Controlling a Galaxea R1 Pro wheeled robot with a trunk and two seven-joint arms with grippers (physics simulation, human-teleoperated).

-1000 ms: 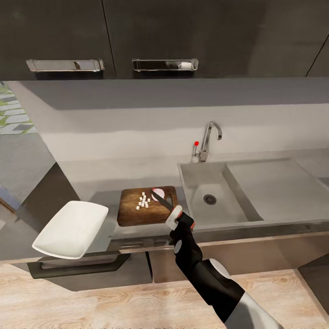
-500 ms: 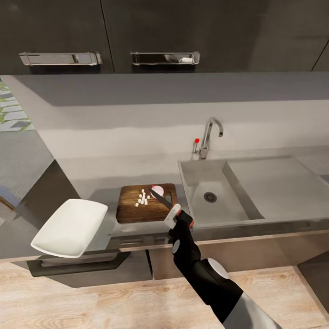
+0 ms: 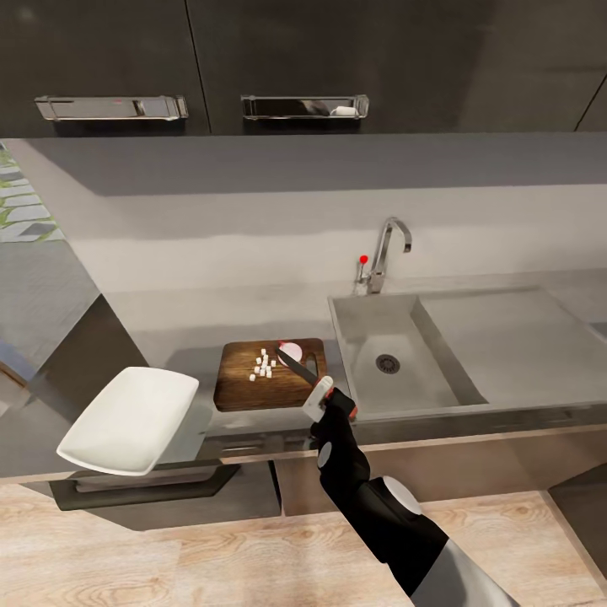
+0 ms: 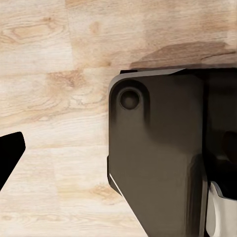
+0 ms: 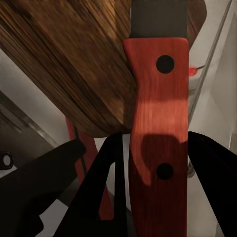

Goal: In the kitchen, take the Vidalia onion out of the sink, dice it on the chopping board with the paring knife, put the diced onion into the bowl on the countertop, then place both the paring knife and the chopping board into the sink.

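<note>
Up front in the head view, the right tool (image 3: 324, 403) is clamped on the paring knife (image 3: 300, 369) just off the front edge of the tabletop (image 3: 185, 333), with the dark blade reaching out over the near right part of the chopping board (image 3: 268, 373). That board lies flat on the grey tabletop, just left of the sink (image 3: 396, 362). On it sit a cluster of small white onion dice (image 3: 264, 365) near the middle and a pale, pinkish remaining piece of onion (image 3: 290, 350) at the far right corner — the knife tip ends just beside that piece. The sink basin has a round drain, a flat drainboard wing to its right and a chrome tap (image 3: 386, 253) with a red knob behind it. The white bowl (image 3: 129, 420) sits tilted at the front left, jutting out past the tabletop edge, well apart from the board. Dark cabinets (image 3: 337, 59) hang above.

Next, the left wrist view looks down on the pale wood floor (image 4: 54, 98) and a dark rounded part of the robot's body (image 4: 158, 158); whether the left tool is apart or together cannot be told.

Last, the right wrist view shows the knife's red handle (image 5: 160, 133) with two dark rivets — held between the dark fingers (image 5: 106, 190), the wood grain of the board beyond it.
</note>
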